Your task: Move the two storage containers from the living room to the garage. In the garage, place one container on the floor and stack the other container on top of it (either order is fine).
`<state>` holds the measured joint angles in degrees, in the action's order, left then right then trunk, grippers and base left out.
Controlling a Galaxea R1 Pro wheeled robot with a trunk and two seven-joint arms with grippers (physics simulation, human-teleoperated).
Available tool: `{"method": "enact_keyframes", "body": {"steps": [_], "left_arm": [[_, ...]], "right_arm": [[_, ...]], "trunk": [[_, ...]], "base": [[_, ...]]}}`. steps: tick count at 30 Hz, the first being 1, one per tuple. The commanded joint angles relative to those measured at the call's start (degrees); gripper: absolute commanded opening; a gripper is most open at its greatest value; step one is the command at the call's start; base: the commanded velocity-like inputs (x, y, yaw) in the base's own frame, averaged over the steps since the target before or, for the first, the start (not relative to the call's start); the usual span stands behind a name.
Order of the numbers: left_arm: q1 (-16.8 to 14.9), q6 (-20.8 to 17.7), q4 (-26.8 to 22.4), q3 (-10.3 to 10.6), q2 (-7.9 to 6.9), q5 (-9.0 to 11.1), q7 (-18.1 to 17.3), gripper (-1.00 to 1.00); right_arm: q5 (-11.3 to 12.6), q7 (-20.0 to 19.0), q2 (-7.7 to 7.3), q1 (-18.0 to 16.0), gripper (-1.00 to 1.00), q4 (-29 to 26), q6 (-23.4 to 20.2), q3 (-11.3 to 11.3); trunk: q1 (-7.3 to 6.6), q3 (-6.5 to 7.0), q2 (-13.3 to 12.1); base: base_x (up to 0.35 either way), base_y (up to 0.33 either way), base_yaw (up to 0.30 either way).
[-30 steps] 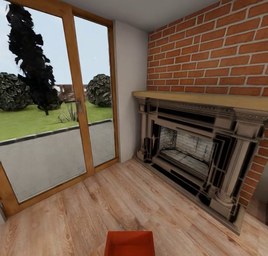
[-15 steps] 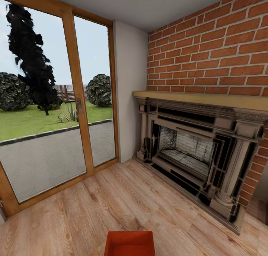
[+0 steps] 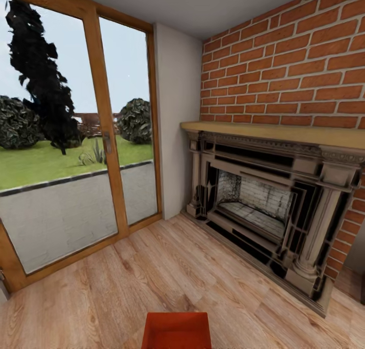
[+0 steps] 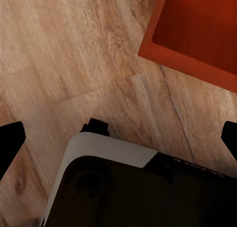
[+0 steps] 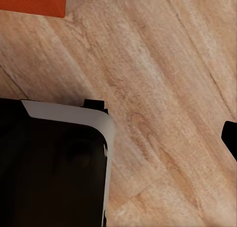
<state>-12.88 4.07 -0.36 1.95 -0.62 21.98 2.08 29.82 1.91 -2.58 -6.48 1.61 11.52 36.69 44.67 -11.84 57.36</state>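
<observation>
I am in the living room, on its light wood plank floor. One orange-red storage container sits on the planks at the lower edge of the head view, close in front of me. Its corner appears in the left wrist view and a small piece of it in the right wrist view. My left gripper hangs open above the floor, its dark fingertips far apart and empty. A dark fingertip of the right gripper sits at the picture's edge, spread wide and holding nothing. The second container and the garage are out of view.
A red brick wall with a dark carved fireplace stands at the right. Wood-framed glass doors to a garden close the left. My black and white base shows under both wrists.
The whole head picture has shifted very slightly, so the camera moved a little. The container has not moved on the floor.
</observation>
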Motion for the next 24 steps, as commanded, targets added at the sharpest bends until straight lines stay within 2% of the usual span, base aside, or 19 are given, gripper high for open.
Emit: {"method": "enact_keyframes", "body": {"steps": [1,24], "left_arm": [[0.0,0.1,0.0,0.2,0.01,0.3,0.1,1.00],[0.0,0.1,-0.2,0.4,-0.27,0.1,0.1,1.00]], "right_arm": [[0.4,0.0,0.03,-0.1,1.00,0.1,0.3,0.5],[0.4,-0.1,0.03,0.0,1.00,0.1,0.3,0.4]], "trunk": [[0.00,-0.17,0.1],[0.00,-2.30,0.1]], "base": [[0.000,0.000,0.000],[0.000,0.000,0.000]]}}
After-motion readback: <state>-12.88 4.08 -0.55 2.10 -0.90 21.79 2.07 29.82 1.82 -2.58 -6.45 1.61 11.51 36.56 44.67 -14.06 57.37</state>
